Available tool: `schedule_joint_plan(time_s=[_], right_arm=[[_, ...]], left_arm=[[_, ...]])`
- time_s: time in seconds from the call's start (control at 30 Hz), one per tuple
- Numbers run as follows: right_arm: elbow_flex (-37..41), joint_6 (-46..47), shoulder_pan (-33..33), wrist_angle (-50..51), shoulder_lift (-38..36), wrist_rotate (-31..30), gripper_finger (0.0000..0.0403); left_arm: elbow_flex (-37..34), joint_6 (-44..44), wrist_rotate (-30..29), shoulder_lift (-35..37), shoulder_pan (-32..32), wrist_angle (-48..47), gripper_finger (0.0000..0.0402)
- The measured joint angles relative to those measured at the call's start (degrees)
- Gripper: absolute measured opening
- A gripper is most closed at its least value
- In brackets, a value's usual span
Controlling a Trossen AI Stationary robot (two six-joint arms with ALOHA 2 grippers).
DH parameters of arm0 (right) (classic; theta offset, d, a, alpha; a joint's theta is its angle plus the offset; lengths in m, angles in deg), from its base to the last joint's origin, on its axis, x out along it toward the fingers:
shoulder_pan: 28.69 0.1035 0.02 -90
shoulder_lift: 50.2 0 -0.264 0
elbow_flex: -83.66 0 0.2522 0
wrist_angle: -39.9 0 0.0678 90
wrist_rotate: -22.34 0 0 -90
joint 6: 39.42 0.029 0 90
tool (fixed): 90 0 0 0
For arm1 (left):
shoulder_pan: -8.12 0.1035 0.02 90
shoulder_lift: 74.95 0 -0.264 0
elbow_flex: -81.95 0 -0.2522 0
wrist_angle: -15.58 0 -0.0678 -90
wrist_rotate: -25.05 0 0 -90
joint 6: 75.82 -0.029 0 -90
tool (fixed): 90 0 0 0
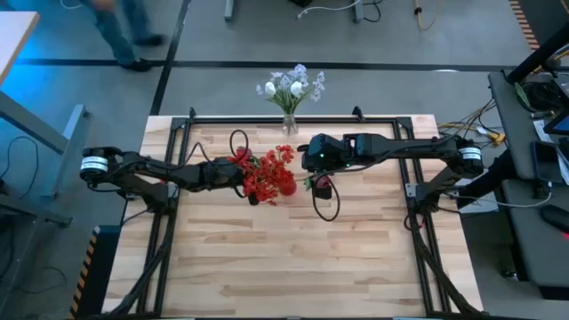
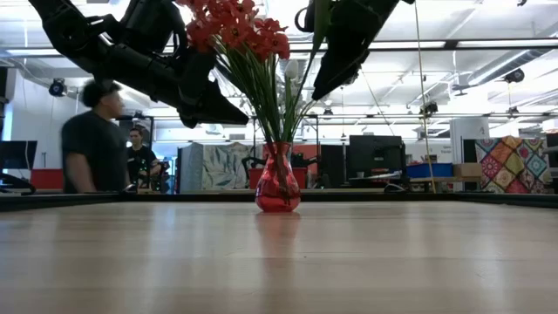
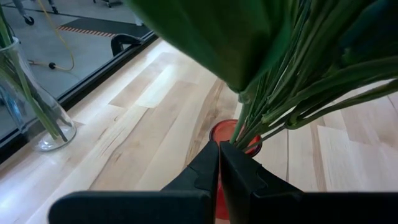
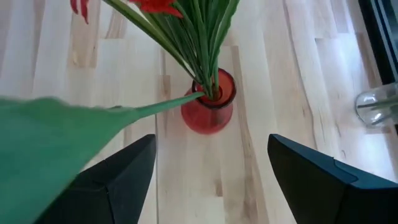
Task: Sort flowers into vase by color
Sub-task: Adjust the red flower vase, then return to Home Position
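We are finding the red flowers standing bunched in a red vase near the centre of the table in the high view, their blooms spreading toward the left of the vase. The left gripper is sitting at centre-left of that frame, right against the red blooms, and its fingers are showing pressed together in the left wrist view, clenched on nothing we can see, with the green stems rising just beyond the tips. The right gripper is hovering at centre-right of the high view, just beside the bouquet; its fingers are standing wide apart above the vase and holding nothing. A broad green leaf is crossing the lower left of the right wrist view and screening part of the table. White and pale-blue flowers are standing in a clear glass vase at the table's far edge, top centre of the high view, well apart from the grippers. In the low view, a person is standing at middle left beyond the table, and both arms are flanking the upper part of the bouquet.
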Motion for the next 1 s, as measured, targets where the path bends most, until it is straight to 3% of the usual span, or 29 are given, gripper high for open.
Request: schedule_joint_plan(time_s=[0.57, 0.73, 1.0], right_arm=[[1.66, 8.52, -1.67, 1.72, 2.80, -1.81, 0.0274], [2.12, 5.58, -2.46, 1.80, 2.80, -8.34, 0.0270], [3.26, 1.78, -3.04, 3.92, 2.33, -8.70, 0.0241]], left_arm=[[0.00, 0.42, 0.02, 0.00, 0.00, 0.42, 0.0000], [0.00, 0.44, 0.04, 0.00, 0.00, 0.42, 0.0000], [0.00, 0.44, 1.51, 0.00, -0.02, 0.44, 0.0000]])
